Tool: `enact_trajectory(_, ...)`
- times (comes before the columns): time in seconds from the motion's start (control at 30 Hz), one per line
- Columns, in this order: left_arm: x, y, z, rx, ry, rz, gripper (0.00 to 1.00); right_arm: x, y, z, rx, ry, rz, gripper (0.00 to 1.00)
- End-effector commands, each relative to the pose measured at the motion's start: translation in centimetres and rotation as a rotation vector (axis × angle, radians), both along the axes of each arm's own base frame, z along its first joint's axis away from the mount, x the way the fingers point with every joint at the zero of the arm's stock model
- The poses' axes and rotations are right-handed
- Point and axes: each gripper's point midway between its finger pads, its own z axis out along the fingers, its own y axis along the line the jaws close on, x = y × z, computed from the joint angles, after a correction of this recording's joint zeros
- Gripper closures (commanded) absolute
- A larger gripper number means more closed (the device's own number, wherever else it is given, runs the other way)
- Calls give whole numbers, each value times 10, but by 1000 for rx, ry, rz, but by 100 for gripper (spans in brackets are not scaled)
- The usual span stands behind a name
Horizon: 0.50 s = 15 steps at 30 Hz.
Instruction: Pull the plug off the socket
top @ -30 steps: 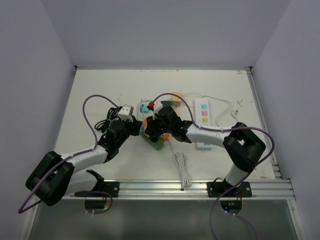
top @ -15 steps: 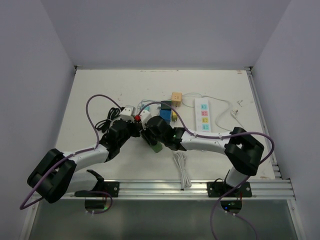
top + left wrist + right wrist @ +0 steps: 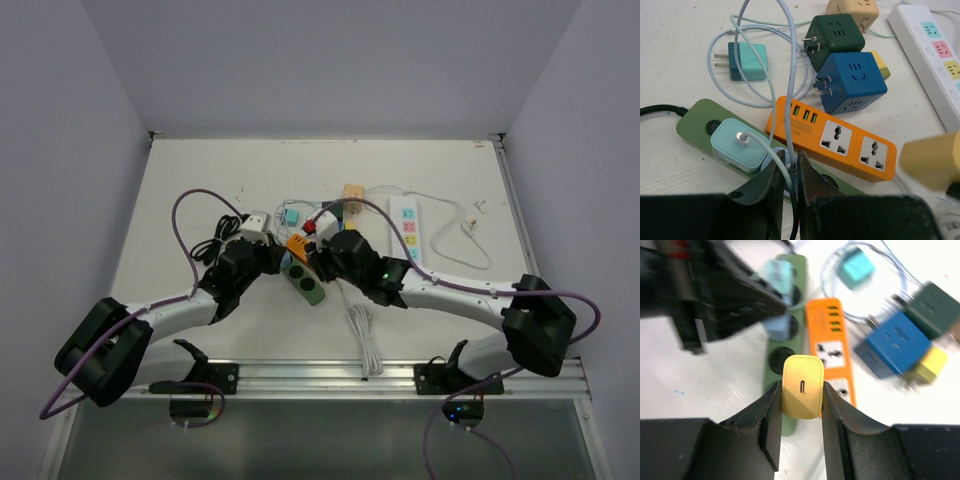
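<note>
My right gripper (image 3: 802, 390) is shut on a yellow plug (image 3: 802, 386) and holds it in the air above the green power strip (image 3: 785, 340), clear of its sockets. The yellow plug shows blurred at the right of the left wrist view (image 3: 932, 157). My left gripper (image 3: 788, 170) is shut at the cable end of a pale blue plug (image 3: 785, 167) that sits in the green strip (image 3: 695, 120), with its cable running up between the fingers. A light teal charger (image 3: 737, 145) is plugged in beside it. In the top view both grippers meet at the green strip (image 3: 305, 282).
An orange strip (image 3: 840, 140) lies against the green one. Behind it are a blue cube adapter (image 3: 852, 80), a dark green cube (image 3: 832, 35), a tan cube (image 3: 852, 7), a loose teal plug (image 3: 747, 61) and a white strip (image 3: 407, 228). A coiled white cable (image 3: 362, 330) lies near the front.
My right arm has swung out to the right and its gripper has drawn back from the green strip with the yellow plug in it. My left gripper has stayed on the strip.
</note>
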Motion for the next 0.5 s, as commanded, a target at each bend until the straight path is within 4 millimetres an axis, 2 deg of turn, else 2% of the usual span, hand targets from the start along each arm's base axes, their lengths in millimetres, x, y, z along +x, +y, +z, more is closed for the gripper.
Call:
enact_trajectory(0.0, -9, 27, -35, 119, 103, 70, 84, 27, -50, 12, 135, 28, -154, 94)
enact_trajectory(0.07, -10, 25, -35, 116, 102, 57, 84, 31, -77, 9, 196, 50, -230, 88)
enact_trajectory(0.1, -10, 25, -34, 114, 101, 57, 84, 43, -98, 7, 225, 72, -301, 88)
enact_trajectory(0.17, -10, 24, -34, 114, 101, 52, 83, 48, -114, 6, 260, 98, -329, 87)
enact_trajectory(0.2, -10, 23, -33, 112, 99, 49, 83, 58, -128, 7, 279, 102, -370, 87)
enact_trajectory(0.27, -11, 23, -34, 112, 102, 43, 79, 65, -134, 6, 321, 144, -387, 87)
enact_trajectory(0.3, -11, 22, -33, 110, 100, 38, 77, 75, -147, 3, 335, 159, -433, 87)
enact_trajectory(0.33, -11, 21, -33, 109, 99, 33, 76, 83, -151, 7, 373, 177, -469, 87)
enact_trajectory(0.37, -11, 21, -34, 110, 103, 32, 75, 91, -158, 0, 387, 211, -486, 87)
enact_trajectory(0.47, -12, 20, -34, 106, 105, 23, 68, 105, -153, 6, 472, 247, -461, 85)
